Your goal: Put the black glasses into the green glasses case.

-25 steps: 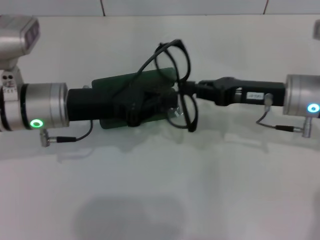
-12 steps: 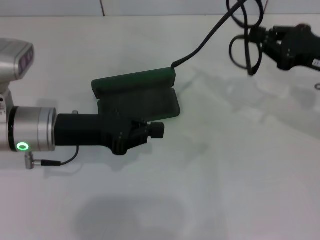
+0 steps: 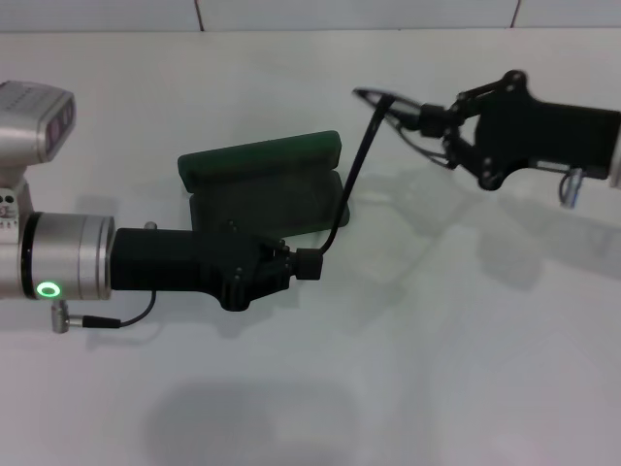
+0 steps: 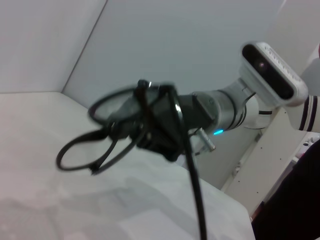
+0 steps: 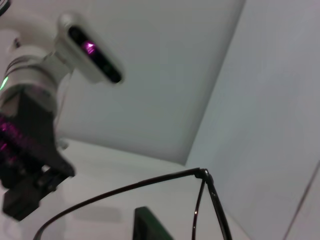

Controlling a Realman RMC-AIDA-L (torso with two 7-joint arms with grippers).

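Note:
The green glasses case lies open on the white table, its lid raised at the far side; a corner of the green glasses case also shows in the right wrist view. My right gripper hovers to the right of it, shut on the front of the black glasses. One long temple arm slants down over the case's right end to the tip of my left gripper, which sits just in front of the case. In the left wrist view the black glasses hang from the right gripper. The black glasses show from the right wrist too.
The white table runs wide in front and to the right of the case. A tiled wall edge borders the far side. The left arm's silver wrist lies low along the left side.
The right gripper first carried the glasses off the case to the far right, then came back nearer. A temple arm now reaches the left gripper, which has drawn back off the case.

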